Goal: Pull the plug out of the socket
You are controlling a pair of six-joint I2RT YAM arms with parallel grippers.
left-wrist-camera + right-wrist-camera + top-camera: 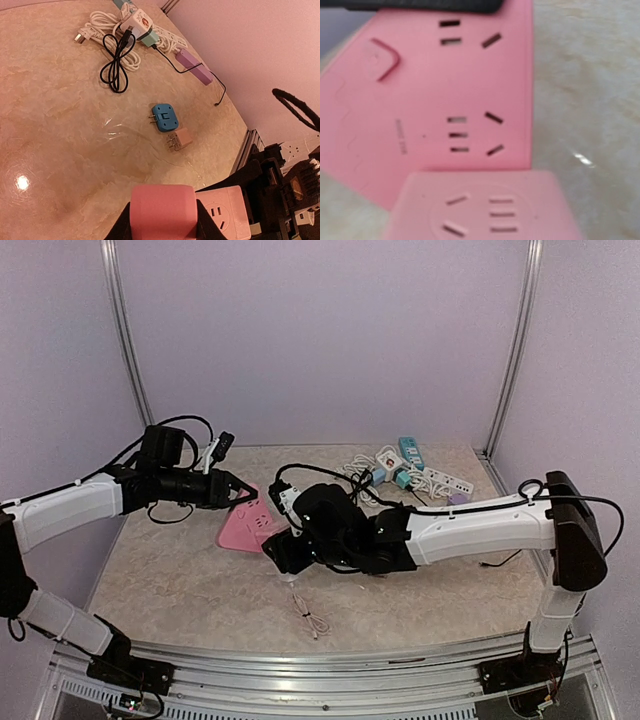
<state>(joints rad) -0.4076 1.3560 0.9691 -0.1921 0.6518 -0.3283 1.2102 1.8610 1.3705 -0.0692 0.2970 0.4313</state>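
Observation:
The pink socket [245,528] is held tilted above the table at centre left; its slotted face [445,100] fills the right wrist view. My left gripper [243,492] is shut on the socket's far edge, and the left wrist view shows its dark fingers [120,230] pressed to both sides of the pink body [162,210]. The plug, a paler pink cube [480,210] with its own outlet holes, sits against the socket's near end [225,212]. My right gripper [285,552] is closed round this plug. Its fingers are hidden in its own view.
A blue adapter [165,117] and a small peach adapter [179,140] lie loose on the marble top. Farther back are a coiled black cable [116,65], white cords and power strips [410,472], and a purple strip [194,67]. A thin white cable [312,618] lies near the front rail.

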